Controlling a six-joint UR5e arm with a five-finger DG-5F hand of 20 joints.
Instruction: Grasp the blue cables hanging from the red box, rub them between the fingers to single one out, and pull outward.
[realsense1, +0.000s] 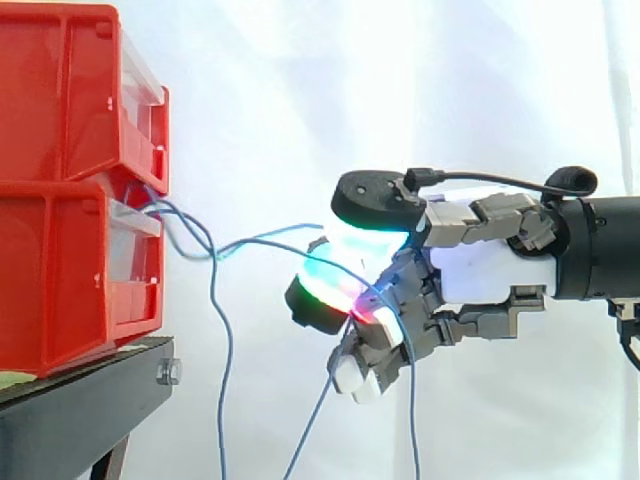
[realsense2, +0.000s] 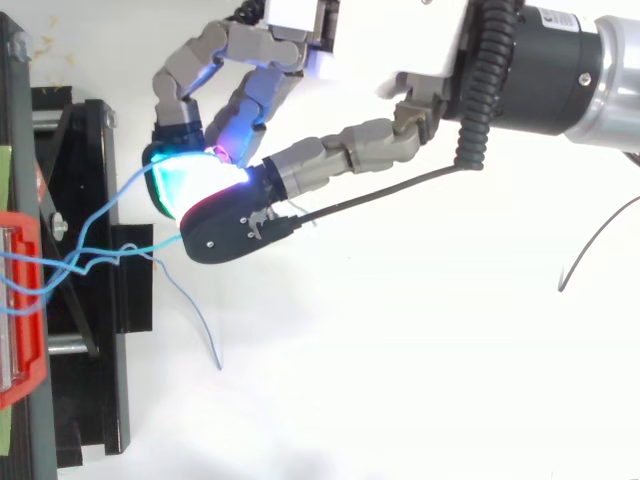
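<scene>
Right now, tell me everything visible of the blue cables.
The blue cables are thin, flexible strands coming out of the front of the red box. Some run slack across to the hand, pinched between its glowing pads. Loose lengths hang down beside the box and below the hand.

Two red bins (realsense1: 60, 100) are seen, stacked on one black stand (realsense1: 80, 400). At least two thin blue cables (realsense1: 260, 240) are counted. One hand (realsense1: 490, 275) is seen.
</scene>
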